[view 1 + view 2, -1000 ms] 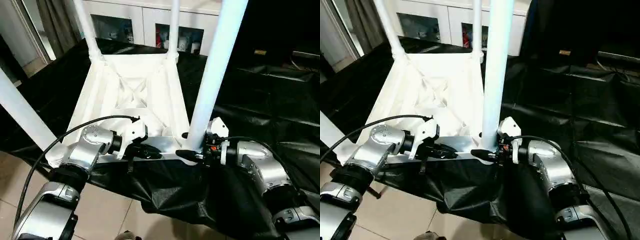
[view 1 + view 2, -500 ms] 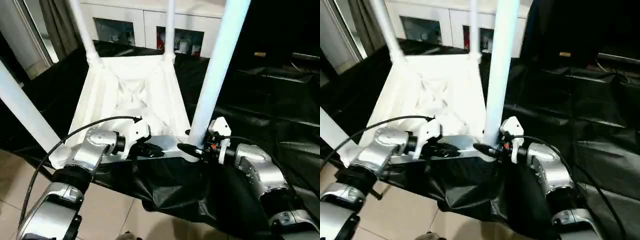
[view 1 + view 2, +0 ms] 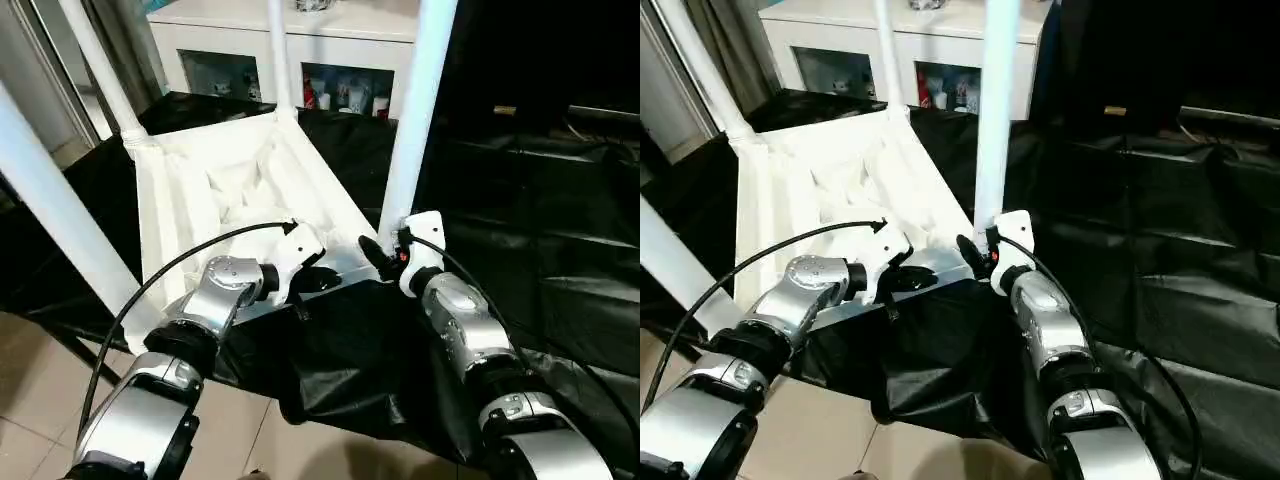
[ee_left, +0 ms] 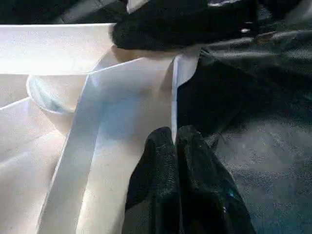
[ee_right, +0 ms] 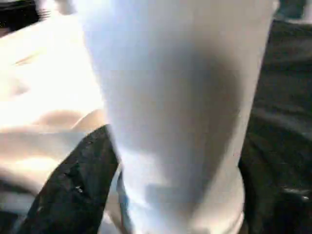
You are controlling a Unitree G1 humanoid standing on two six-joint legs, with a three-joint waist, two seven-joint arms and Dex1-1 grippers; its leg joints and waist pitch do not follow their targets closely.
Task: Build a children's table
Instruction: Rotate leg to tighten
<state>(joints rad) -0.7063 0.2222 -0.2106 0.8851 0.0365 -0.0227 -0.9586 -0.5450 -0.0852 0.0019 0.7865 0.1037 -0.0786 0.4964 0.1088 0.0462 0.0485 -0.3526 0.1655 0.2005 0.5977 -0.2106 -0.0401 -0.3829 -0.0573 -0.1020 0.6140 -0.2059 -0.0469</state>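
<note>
— Four legs up, was it? Where did the children's table [image 3: 235,190] sit?

— Upside down on the black sheet [image 3: 520,230] over the bench, rimmed underside facing up at me, legs rising out of the corners. I had it slewed, with its near edge running between my two arms.

— And your left gripper [image 4: 176,146]?

— From my left wrist camera I saw its two black fingers [image 4: 156,165] pressed together on the thin white rim of the near edge. From the head camera, that gripper lay low along the edge, its cable arching over the silver forearm.

— The right one?

— My right gripper [image 3: 378,258] was at the base of the near right leg [image 3: 412,110], just where it meets the tabletop corner. My right wrist camera showed one black finger [image 5: 78,180] on each side of the leg, so I could tell they stood apart.

— Anything behind?

— I had a white cabinet [image 3: 300,60] with glass doors past the far legs, and tiled floor [image 3: 40,380] below the bench's near edge.
</note>
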